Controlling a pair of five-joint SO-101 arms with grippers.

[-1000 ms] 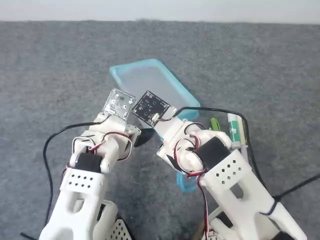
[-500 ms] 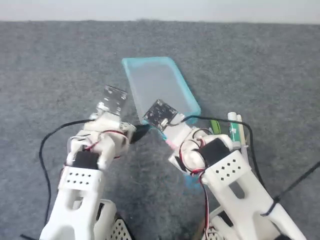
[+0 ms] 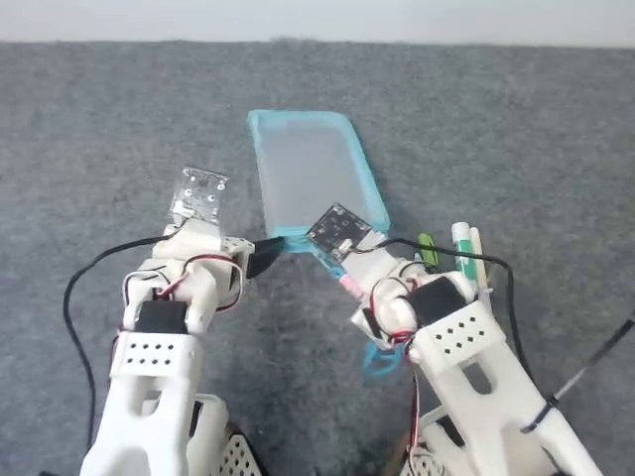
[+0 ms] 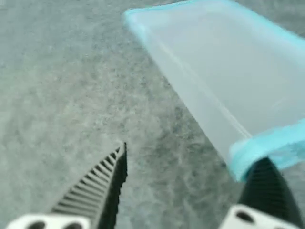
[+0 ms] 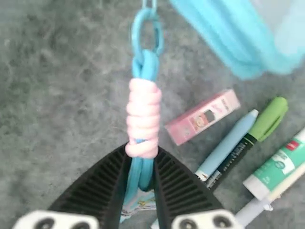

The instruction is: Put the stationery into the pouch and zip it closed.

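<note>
Turquoise-edged, the flat translucent plastic pouch (image 3: 313, 169) lies on the grey felt-covered table (image 3: 89, 119), about midway between its left and right edges. One short end of the pouch points toward the far edge.

The left gripper (image 4: 190, 157) sits at the pouch's near left corner with its ribbed black fingers spread wide. One fingertip is right at the turquoise trim of that corner, though contact cannot be confirmed. The other is over bare felt.

The right gripper (image 5: 142, 157) is just off the pouch's near end. Its fingers are pressed together on the blue zipper-pull cord (image 5: 147, 62), which is wrapped partway in a pink coil (image 5: 142, 119).

The stationery lies outside the pouch, on the felt beside its near right corner. It includes a small pink rectangular box (image 5: 202, 117), a light blue pen (image 5: 228, 140), a green-capped dark marker (image 5: 268, 116) and a green-and-white tube (image 5: 274, 171). These lie close together, roughly side by side.
</note>
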